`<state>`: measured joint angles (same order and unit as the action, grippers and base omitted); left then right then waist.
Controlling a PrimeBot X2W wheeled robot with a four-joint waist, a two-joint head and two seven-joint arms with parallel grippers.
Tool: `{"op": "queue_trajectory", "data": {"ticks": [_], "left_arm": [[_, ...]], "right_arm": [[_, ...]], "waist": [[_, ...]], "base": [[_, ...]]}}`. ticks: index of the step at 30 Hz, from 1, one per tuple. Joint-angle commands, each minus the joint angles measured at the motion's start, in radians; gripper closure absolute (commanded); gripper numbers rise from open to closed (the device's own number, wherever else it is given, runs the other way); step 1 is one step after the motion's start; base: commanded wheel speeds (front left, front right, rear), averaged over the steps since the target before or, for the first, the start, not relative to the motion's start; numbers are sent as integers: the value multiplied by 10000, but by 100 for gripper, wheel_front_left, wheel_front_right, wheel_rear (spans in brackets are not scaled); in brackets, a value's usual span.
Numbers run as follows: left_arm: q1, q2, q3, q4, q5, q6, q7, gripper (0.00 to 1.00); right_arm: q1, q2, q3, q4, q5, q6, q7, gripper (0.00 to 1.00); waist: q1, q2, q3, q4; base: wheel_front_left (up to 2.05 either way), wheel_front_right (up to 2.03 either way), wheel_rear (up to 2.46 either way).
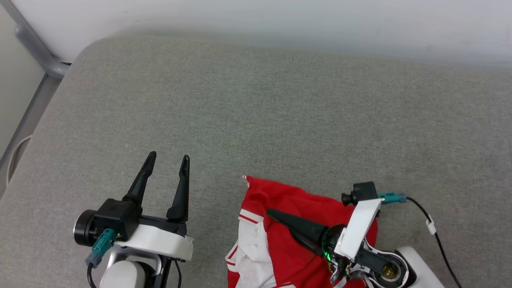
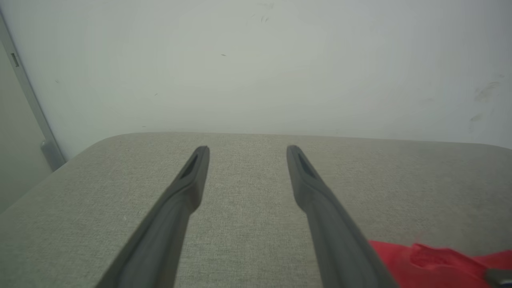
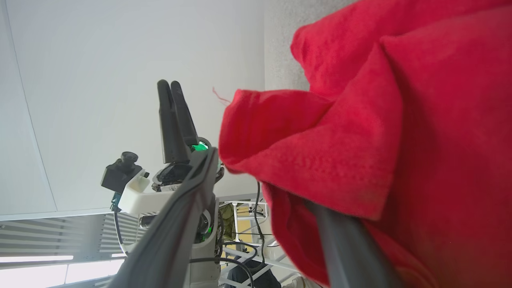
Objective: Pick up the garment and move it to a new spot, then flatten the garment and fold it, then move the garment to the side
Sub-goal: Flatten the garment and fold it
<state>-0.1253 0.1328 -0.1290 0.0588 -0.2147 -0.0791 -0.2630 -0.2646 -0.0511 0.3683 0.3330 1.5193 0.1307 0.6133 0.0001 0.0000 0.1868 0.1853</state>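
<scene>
Red jersey cloth, one item: the garment (image 1: 288,256), crumpled, lies at the near edge of the desk (image 1: 280,112), right of centre. A white sleeve panel (image 1: 252,248) with red-and-white striped trim is turned up on its left side. Lettering and number are not visible.

Desk: padded, covered in grey woven fabric, with a rounded far-left corner, set against a pale wall (image 1: 280,20).

Right tool (image 3: 260,180): lies low over the garment, pointing up and left in the head view. Its fingers are spread wide. Red cloth is draped over one finger and hides its tip, while the other finger (image 3: 180,220) is bare. Nothing is pinched.

Left tool (image 1: 169,157): fingers spread, nothing between them, over bare desk left of the garment and apart from it.

Accessory: a black cable with a teal connector (image 1: 394,197) at the right wrist camera.
</scene>
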Motion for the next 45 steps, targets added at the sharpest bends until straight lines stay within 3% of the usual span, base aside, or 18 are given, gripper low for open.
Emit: {"op": "queue_trajectory", "data": {"ticks": [1, 5, 9, 15, 20, 26, 32, 38, 45], "left_arm": [[-15, -29, 26, 27, 43, -27, -19, 0], [104, -68, 71, 101, 100, -95, -19, 0], [169, -109, 111, 168, 170, -146, -19, 0], [261, -141, 203, 291, 276, -155, -20, 0], [413, -149, 389, 322, 348, -51, -20, 0], [839, -168, 652, 251, 470, 109, -20, 0], [1282, -50, 874, 280, 665, 263, -20, 0], [1590, 7, 971, 315, 768, 326, -20, 0], [1913, 2, 1017, 358, 800, 298, -20, 0]], "right_arm": [[-162, -40, 41, -142, -104, -1, -85, 0], [-143, -380, 234, -1017, -667, -1, -459, 0], [-141, -1014, 411, -1898, -1928, -1, -1469, 0], [-55, -2068, 56, -2096, -5240, -1, -4034, 0], [550, -2236, -1459, -1719, -8155, -1, -5495, 0], [1562, -1471, -3608, -2339, -10947, -1, -6315, 0], [2597, -708, -4473, -3641, -12700, -3, -6728, 0], [3549, -286, -4439, -4629, -13550, -3, -6400, 0], [4386, -50, -4547, -5382, -13591, -3, -5966, 0]], "waist": [[-1, 0, -57, -57], [-1, 0, -231, -225], [-1, 0, -354, -383], [-1, 0, -565, -668], [-1, 0, -832, -965], [-1, 0, -1236, -1427], [-1, 0, -1747, -1700], [-1, 0, -2064, -1770], [-1, 0, -2189, -1661]], "base": [[0, 0, 0], [0, 0, 0], [0, 0, 0], [0, 0, 0], [0, 0, 0], [0, 0, 0], [0, 0, 0], [0, 0, 0], [0, 0, 0]]}}
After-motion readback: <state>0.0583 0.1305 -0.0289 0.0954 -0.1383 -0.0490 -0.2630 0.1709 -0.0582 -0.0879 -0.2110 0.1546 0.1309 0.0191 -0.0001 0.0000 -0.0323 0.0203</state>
